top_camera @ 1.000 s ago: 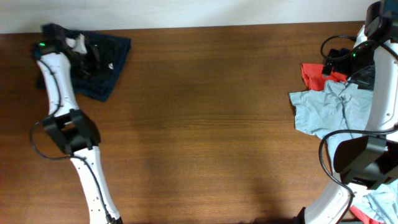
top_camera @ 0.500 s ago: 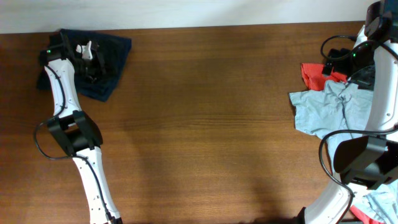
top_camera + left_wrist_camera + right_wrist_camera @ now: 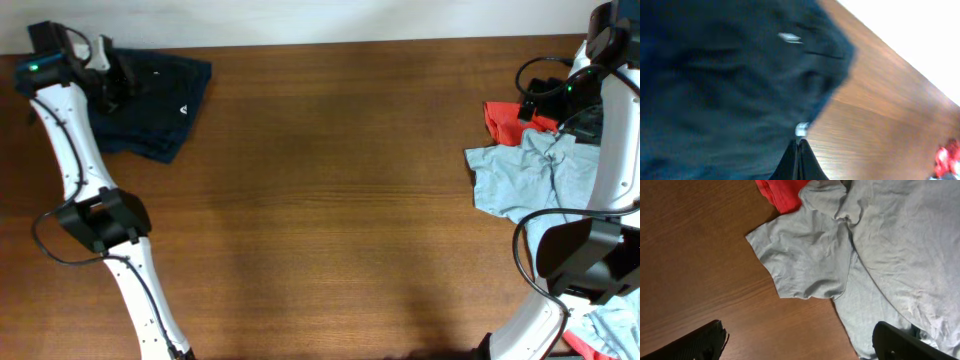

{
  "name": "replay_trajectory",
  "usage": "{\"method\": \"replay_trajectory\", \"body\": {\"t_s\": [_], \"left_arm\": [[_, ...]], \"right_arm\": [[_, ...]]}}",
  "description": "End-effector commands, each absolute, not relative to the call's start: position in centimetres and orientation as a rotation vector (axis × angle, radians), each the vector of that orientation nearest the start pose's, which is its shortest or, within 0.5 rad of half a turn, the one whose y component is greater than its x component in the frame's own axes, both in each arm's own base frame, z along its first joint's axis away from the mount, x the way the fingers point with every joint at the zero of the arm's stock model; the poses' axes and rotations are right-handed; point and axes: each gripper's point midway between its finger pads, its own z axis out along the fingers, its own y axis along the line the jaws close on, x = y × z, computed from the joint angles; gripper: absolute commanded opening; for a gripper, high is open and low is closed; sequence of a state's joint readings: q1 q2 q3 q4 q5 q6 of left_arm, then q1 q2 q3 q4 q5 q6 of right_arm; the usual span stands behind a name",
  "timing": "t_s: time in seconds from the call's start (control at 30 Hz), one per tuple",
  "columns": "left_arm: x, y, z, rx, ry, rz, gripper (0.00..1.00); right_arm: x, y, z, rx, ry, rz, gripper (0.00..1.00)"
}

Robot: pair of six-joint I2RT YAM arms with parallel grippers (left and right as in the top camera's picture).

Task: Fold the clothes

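Note:
A folded dark navy-black T-shirt (image 3: 155,100) with a small white label (image 3: 183,109) lies at the table's far left corner. My left gripper (image 3: 113,78) hovers over its left part. In the left wrist view the fingers (image 3: 799,156) are shut with nothing between them, over the edge of the dark cloth (image 3: 725,90). A light blue-grey T-shirt (image 3: 525,175) lies crumpled at the right edge, with a red-orange one (image 3: 500,120) behind it. My right gripper (image 3: 535,98) is above them. In the right wrist view it is open (image 3: 805,345) and empty over the blue-grey shirt (image 3: 865,255) and the red one (image 3: 782,195).
The brown wooden table (image 3: 330,200) spreads between the two piles. More light blue and red-orange cloth (image 3: 610,335) lies at the near right corner by the right arm's base. A white wall runs along the far edge.
My left arm has swung left and back, off the middle of the dark shirt, so the folded shirt's right part and its label now lie uncovered. The right arm has not moved.

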State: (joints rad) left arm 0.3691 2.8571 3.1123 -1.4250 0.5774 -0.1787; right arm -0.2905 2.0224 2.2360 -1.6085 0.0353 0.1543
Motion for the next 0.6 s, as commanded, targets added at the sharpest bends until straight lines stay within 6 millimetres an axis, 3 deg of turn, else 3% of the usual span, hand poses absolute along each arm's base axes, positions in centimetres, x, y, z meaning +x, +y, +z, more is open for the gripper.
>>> {"method": "replay_trajectory", "body": {"t_s": [0.0,0.2,0.27,0.33,0.43,0.57], "left_arm": [[56.6,14.7,6.2,-0.673,2.615,-0.665,0.0],[55.3,13.8,-1.6,-0.728,2.722,-0.759,0.0],[55.4,12.5,-2.0,-0.632,2.705,-0.881,0.0],[55.5,12.4,-1.7,-0.615,2.683,-0.917,0.0],[56.0,12.6,2.0,-0.59,2.585,-1.011,0.0],[55.9,12.2,10.3,-0.557,2.439,-1.15,0.0]], "right_arm": [[38.6,-12.1,22.0,0.662,2.893,-0.067,0.99],[38.6,-12.1,22.0,0.662,2.893,-0.067,0.99],[38.6,-12.1,22.0,0.662,2.893,-0.067,0.99],[38.6,-12.1,22.0,0.662,2.893,-0.067,0.99],[38.6,-12.1,22.0,0.662,2.893,-0.067,0.99],[38.6,-12.1,22.0,0.662,2.893,-0.067,0.99]]}}
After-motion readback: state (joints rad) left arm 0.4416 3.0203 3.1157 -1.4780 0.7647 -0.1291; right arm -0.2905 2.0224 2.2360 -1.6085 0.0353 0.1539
